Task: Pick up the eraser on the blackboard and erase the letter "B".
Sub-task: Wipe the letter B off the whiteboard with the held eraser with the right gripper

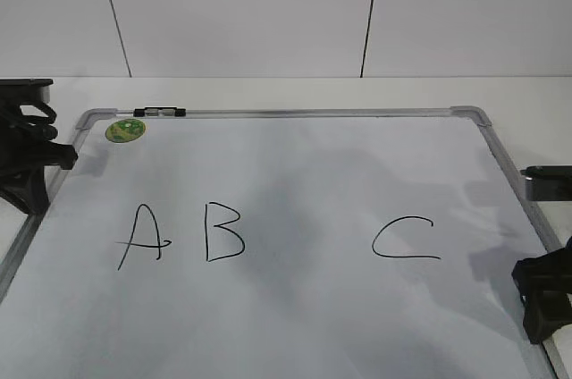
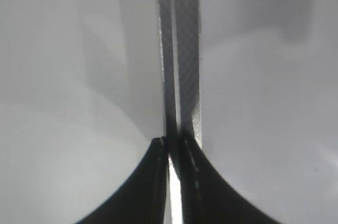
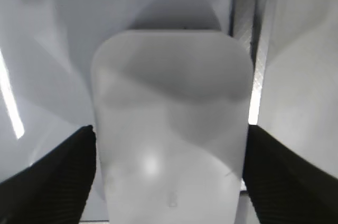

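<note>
The blackboard [image 1: 295, 113] is a white board with a grey frame lying flat. It bears a black "A" [image 1: 141, 236], the letter "B" [image 1: 224, 231] and a "C" [image 1: 407, 240]. The eraser [image 3: 169, 86], a white rounded block, fills the right wrist view next to the board's right frame [image 3: 245, 23]. My right gripper [image 3: 170, 134] is open with a finger on either side of it. In the exterior view the right gripper [image 1: 536, 294] sits at the board's right edge and hides the eraser. My left gripper [image 2: 171, 142] is shut and empty over the board's left frame [image 2: 182, 49], far left in the exterior view [image 1: 63, 157].
A round green sticker [image 1: 125, 130] is stuck at the board's far left corner. A small black and clear clip [image 1: 159, 112] sits on the far frame. A white panelled wall [image 1: 268, 12] stands behind the table.
</note>
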Robot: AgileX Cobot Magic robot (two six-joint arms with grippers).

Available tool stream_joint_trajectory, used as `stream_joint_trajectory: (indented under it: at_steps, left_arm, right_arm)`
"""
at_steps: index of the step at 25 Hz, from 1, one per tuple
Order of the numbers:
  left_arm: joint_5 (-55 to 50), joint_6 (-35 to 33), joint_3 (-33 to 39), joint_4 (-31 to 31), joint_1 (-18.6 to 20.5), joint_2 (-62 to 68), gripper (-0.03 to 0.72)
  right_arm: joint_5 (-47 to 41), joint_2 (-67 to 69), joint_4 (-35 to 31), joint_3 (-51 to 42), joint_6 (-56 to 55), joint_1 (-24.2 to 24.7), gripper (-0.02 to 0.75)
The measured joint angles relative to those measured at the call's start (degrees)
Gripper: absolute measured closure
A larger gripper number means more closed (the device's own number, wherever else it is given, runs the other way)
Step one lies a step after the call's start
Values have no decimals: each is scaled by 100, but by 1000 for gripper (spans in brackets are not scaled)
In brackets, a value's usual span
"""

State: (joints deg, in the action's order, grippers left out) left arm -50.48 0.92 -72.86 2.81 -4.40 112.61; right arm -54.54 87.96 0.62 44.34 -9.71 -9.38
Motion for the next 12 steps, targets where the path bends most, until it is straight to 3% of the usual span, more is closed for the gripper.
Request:
stream_joint_trajectory:
  at_steps: [5, 12]
  left_arm:
    - [0, 0, 0, 0, 0, 0, 651]
    - [-7, 0, -9, 0, 0, 0, 651]
  right_arm:
    - [-22, 89, -62, 0, 0, 0, 85]
    - [-272, 89, -62, 0, 0, 9, 176]
